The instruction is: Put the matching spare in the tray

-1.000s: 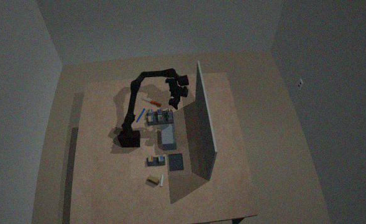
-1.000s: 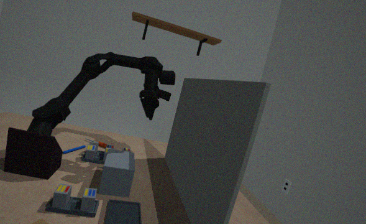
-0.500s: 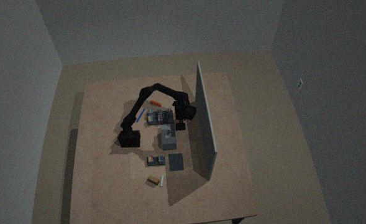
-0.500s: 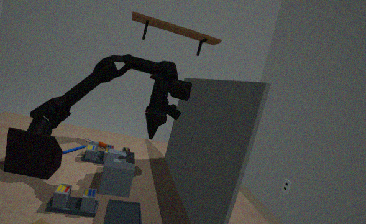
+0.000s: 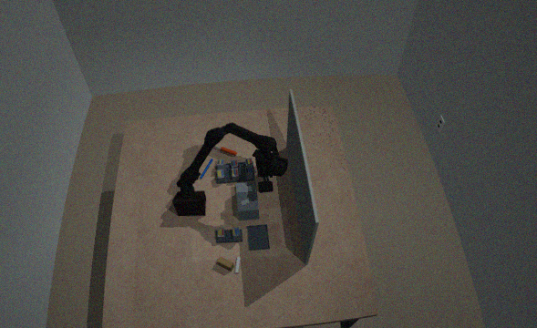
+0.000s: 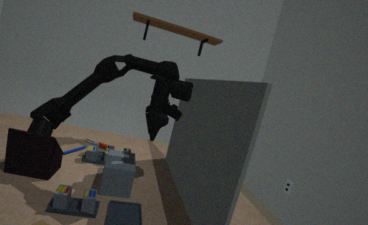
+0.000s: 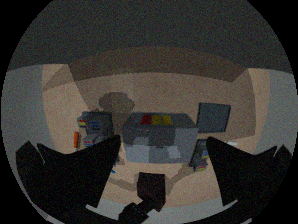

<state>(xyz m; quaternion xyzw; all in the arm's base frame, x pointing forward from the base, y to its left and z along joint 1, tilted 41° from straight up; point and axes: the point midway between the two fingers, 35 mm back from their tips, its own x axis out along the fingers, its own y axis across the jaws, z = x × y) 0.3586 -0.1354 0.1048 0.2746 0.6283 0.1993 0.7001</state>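
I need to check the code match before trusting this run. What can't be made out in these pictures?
- Code on the mounted unit: wrist view shows colored marks, too blurred to read.
- Spare labels: top view, too small.
- Unit's back: exterior view shows only its other sides.
- Open pincer: fingertips overlap in the exterior view, so the gap is hidden.
- Table beyond the grey panel: exterior view, blocked.

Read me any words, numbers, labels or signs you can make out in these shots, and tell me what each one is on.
No legible text in any view.
Mounted unit: coloured marks on its back, too blurred to read as a code.
Spares: coloured stripes on top, no readable characters.
Tray: unmarked.
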